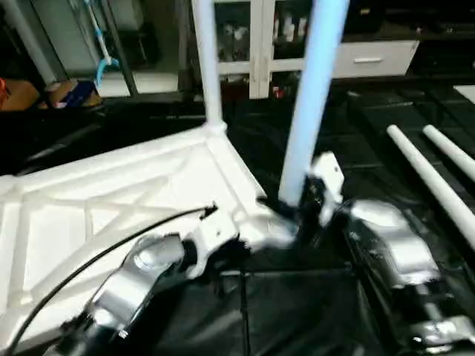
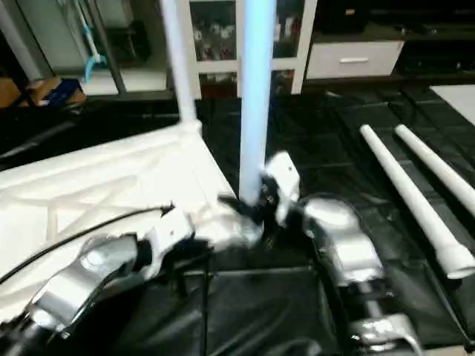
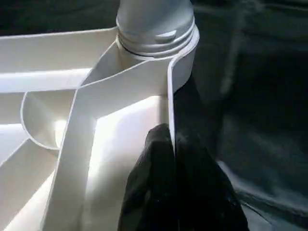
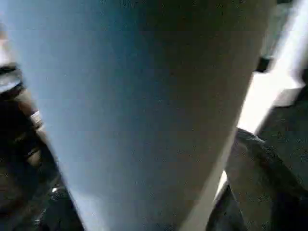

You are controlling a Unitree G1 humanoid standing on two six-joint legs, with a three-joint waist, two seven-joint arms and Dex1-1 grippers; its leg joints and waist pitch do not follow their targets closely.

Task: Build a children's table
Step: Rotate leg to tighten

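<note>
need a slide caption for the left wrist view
Left pincer clamped on the rim of the upturned table top, just below the corner socket where a leg sits threaded in.

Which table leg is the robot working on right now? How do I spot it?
Find the white top lying ribs up on the black floor. Two legs stand on it; look at the near corner, by the right pincer. That leg looks bluish and thick, unlike the thin far leg and two lying flat.

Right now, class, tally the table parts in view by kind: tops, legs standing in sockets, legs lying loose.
Table top: 1
Legs standing in corner sockets: 2 (far leg, near leg)
Legs lying loose on the dark floor: 2 (inner leg, outer leg)
Total: 5
</note>
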